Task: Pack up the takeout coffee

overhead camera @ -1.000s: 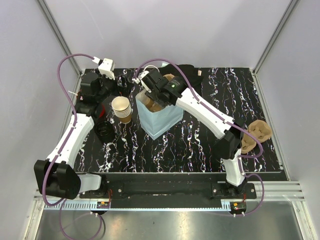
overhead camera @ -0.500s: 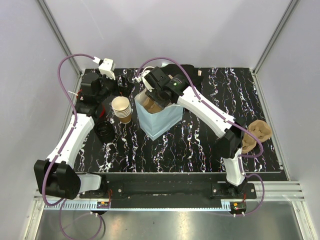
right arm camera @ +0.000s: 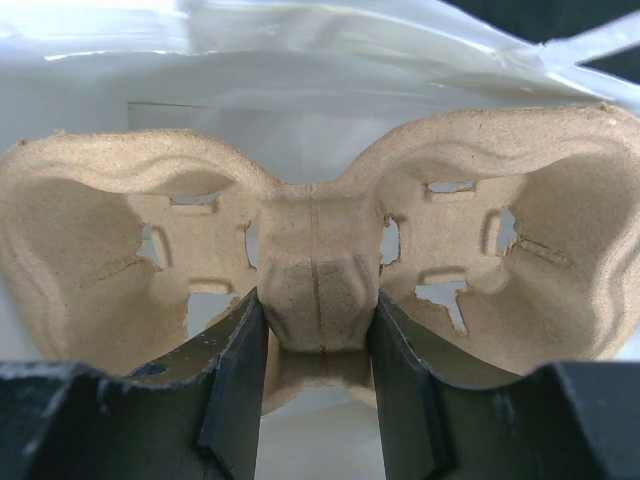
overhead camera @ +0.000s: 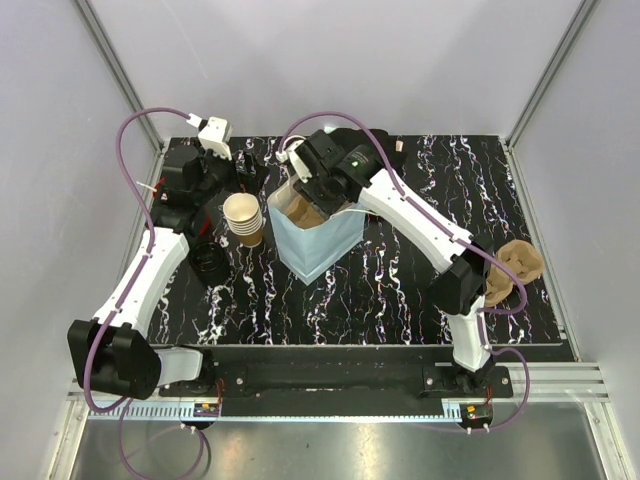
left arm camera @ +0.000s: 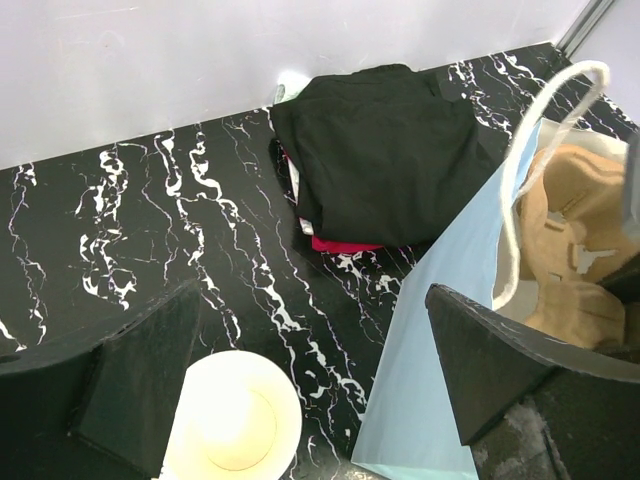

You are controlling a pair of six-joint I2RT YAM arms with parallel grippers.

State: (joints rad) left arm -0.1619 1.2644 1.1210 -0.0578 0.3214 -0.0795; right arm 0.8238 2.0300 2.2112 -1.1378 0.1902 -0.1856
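Observation:
The takeout coffee is out of view; no lidded cup shows. A light blue paper bag (overhead camera: 318, 240) stands open mid-table. My right gripper (overhead camera: 312, 198) hangs over its mouth, shut on the centre ridge of a brown pulp cup carrier (right arm camera: 320, 270), which sits inside the bag's white walls (right arm camera: 300, 110). Both fingers (right arm camera: 235, 380) press that ridge. My left gripper (left arm camera: 320, 400) is open and holds nothing, just left of the bag (left arm camera: 440, 340). It hovers above an open tan cup (left arm camera: 235, 415) with a cream inside.
That cup tops a nested stack of tan cups (overhead camera: 243, 218) left of the bag. Black lids (overhead camera: 208, 265) lie nearer. More pulp carriers (overhead camera: 520, 262) sit at the right edge. A folded black item (left arm camera: 385, 150) lies on something red at the back wall.
My right gripper has shifted slightly with the carrier, which now shows more inside the bag's mouth. The left arm has not moved.

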